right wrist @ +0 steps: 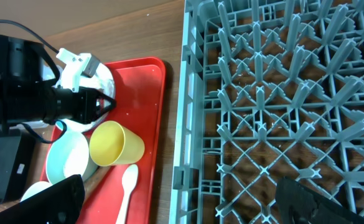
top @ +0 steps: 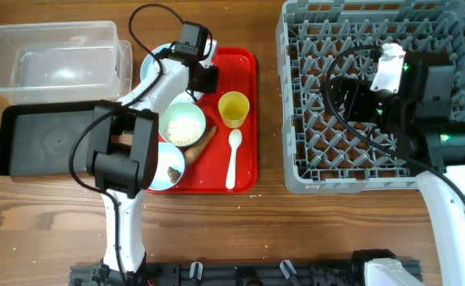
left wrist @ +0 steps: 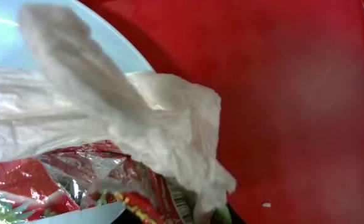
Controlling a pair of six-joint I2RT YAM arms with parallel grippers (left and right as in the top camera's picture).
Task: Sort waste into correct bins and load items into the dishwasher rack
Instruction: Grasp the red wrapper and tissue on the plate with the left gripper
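Observation:
My left gripper [top: 204, 77] is at the back of the red tray, over the pale blue plate [top: 159, 54]. In the left wrist view its dark fingers [left wrist: 175, 219] sit close together under the red wrapper [left wrist: 26, 177] and white tissue [left wrist: 157, 118], which lie on the plate [left wrist: 1, 43]. A bowl of rice [top: 183, 123], a bowl with a brown scrap [top: 168, 165], a carrot-like stick [top: 203, 141], the yellow cup [top: 234, 109] and the white spoon [top: 233, 159] are on the tray. My right gripper [top: 347, 99] is open and empty above the grey rack [top: 311, 159].
The clear tub [top: 53, 59] stands at the back left, and the black tray [top: 45, 143] is in front of it. The red serving tray [top: 244, 63] lies between the bins and the rack. The right wrist view shows the cup [right wrist: 116, 144], spoon [right wrist: 127, 190] and rack pegs [right wrist: 275, 93].

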